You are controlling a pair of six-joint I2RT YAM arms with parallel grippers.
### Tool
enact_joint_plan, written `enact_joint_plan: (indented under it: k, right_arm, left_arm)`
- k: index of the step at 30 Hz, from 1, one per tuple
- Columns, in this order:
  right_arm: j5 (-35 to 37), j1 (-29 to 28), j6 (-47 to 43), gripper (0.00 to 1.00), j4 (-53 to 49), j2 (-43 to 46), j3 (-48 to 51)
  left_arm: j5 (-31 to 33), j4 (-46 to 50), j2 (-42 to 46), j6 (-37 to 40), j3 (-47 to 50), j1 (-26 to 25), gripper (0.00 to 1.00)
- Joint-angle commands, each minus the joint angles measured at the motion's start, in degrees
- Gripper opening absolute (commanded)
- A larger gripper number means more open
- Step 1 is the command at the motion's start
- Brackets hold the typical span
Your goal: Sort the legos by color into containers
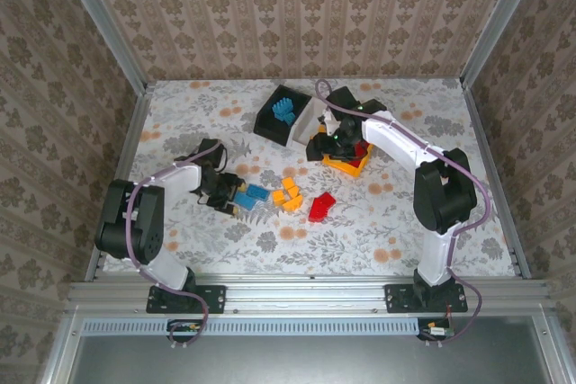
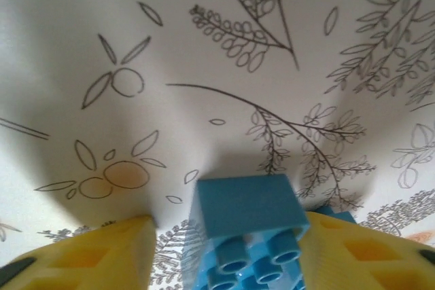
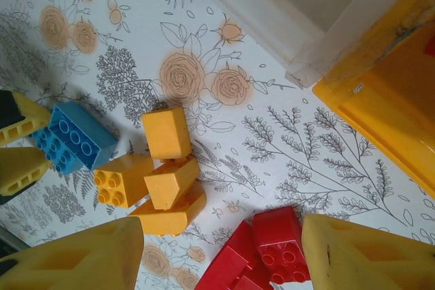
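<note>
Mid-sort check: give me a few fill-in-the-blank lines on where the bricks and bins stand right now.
1. The bricks in the black bin are ___.
2. The single brick between the left gripper's fingers is ___.
3. The pieces inside the orange-yellow bin are ___.
4. The right gripper's fingers stand ___, holding nothing.

Missing words: blue; blue; red; open.

Left hand point(image 2: 228, 222), right hand point(image 3: 223, 229): fingers spread.
</note>
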State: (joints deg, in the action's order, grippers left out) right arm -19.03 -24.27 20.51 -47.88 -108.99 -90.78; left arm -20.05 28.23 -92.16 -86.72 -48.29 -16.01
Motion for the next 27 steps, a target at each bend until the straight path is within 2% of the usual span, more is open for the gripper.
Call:
enact_joint_plan:
  k: [1, 6, 11, 17, 19, 21, 23, 27]
  right_arm:
    - [1.7, 0.0, -0.2, 0.64, 0.4, 2.6, 0.9]
    - [2.3, -0.2, -0.1, 0.64, 0.3, 2.7, 0.5]
    - [2.7, -0.5, 0.2, 0.64, 0.2, 2.5, 0.2]
    - [3.2, -0.8, 0.5, 0.64, -0.3, 2.2, -0.5]
    - [3.4, -0.8, 0.8, 0.64, -0.5, 2.4, -0.4]
    - [3.7, -0.8, 1.2, 0.64, -0.4, 3.0, 0.4]
    - [3.8, -0.8, 1.8, 0.64, 0.0, 3.7, 1.5]
    - [4.6, -0.8, 2.6, 0.64, 0.3, 6.1, 4.2]
  left_arm:
    - [-2.2, -2.2, -2.3, 0.2, -0.3, 0.5, 0.51]
    - [-3.6, -2.9, -1.5, 1.0, 0.9, 1.7, 0.4]
    - [-3.6, -1.7, 1.7, 2.6, 1.1, 3.6, 0.35]
    - [1.4, 7.0, 10.3, 10.1, -3.0, 8.7, 0.32]
    - [1.9, 4.3, 13.1, 9.7, -3.0, 11.1, 0.32]
    - [1.4, -3.3, 13.4, 8.3, -3.1, 12.5, 0.32]
    - [-0.6, -11.0, 9.7, 7.6, -5.5, 12.6, 0.32]
    - [-4.6, -18.7, -2.8, 10.6, -20.0, 9.5, 0.32]
